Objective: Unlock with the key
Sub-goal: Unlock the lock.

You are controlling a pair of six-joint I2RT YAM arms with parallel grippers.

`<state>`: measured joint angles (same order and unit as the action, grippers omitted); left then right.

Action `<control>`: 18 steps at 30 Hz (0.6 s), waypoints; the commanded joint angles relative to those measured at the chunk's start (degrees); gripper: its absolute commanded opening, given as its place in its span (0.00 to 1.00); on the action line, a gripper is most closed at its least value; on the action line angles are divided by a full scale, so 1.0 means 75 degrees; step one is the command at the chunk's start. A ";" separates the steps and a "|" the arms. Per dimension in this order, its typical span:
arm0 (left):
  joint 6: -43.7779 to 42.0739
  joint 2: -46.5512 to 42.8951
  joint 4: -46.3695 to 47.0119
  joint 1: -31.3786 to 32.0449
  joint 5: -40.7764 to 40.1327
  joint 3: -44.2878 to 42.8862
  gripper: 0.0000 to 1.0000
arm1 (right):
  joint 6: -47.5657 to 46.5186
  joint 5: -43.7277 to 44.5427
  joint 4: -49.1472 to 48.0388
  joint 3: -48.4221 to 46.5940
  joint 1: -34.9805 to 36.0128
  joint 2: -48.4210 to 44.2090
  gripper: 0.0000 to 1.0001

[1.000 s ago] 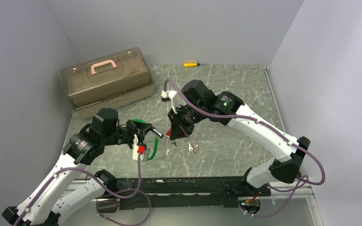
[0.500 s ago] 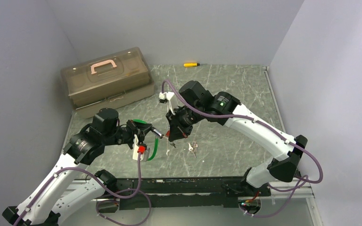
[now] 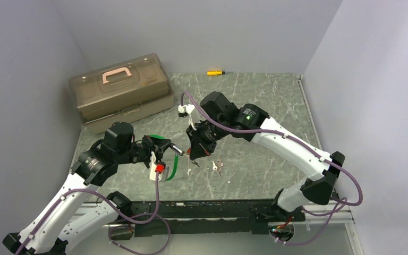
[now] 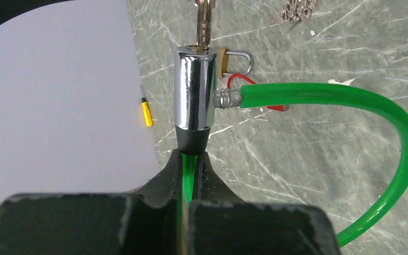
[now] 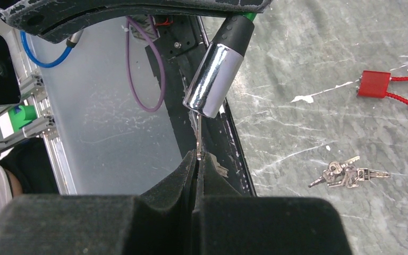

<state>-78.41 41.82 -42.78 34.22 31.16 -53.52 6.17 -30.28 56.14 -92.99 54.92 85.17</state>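
Note:
My left gripper [image 4: 191, 159] is shut on the green cable [image 4: 350, 101] just behind the chrome lock cylinder [image 4: 194, 90], holding it above the table. The cylinder's free end points toward my right gripper [image 5: 197, 159], which is shut on the head of a silver key [image 5: 198, 135]. The key's blade [image 4: 204, 24] sits in the keyhole at the end of the cylinder [image 5: 215, 79]. In the top view the two grippers meet end to end near the table's front middle, at the lock cylinder [image 3: 176, 151].
A bunch of loose keys [image 3: 217, 167] lies on the marble table just right of the grippers. A small brass padlock [image 4: 234, 59] and a red tag [image 5: 373, 84] with red wire lie beneath. A brown toolbox [image 3: 119, 90] stands back left, a yellow screwdriver [image 3: 215, 73] at the far edge.
My right arm has shifted slightly left, bringing the key closer into the lock cylinder. The left arm holds still.

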 commanded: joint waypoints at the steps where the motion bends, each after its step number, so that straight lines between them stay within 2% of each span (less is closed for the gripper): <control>1: -0.0173 -0.0113 0.0104 0.0083 0.0280 -0.0257 0.00 | -0.0030 0.0404 -0.0183 -0.0212 -0.0019 -0.0013 0.00; 18: -0.0117 -0.0116 0.0125 0.0110 0.0330 -0.0297 0.00 | 0.0040 0.0167 -0.0316 0.0083 -0.0226 -0.0049 0.00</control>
<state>-78.78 41.82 -43.99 34.37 30.59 -53.52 6.20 -29.34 56.07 -92.47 53.95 85.17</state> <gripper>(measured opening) 0.040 0.017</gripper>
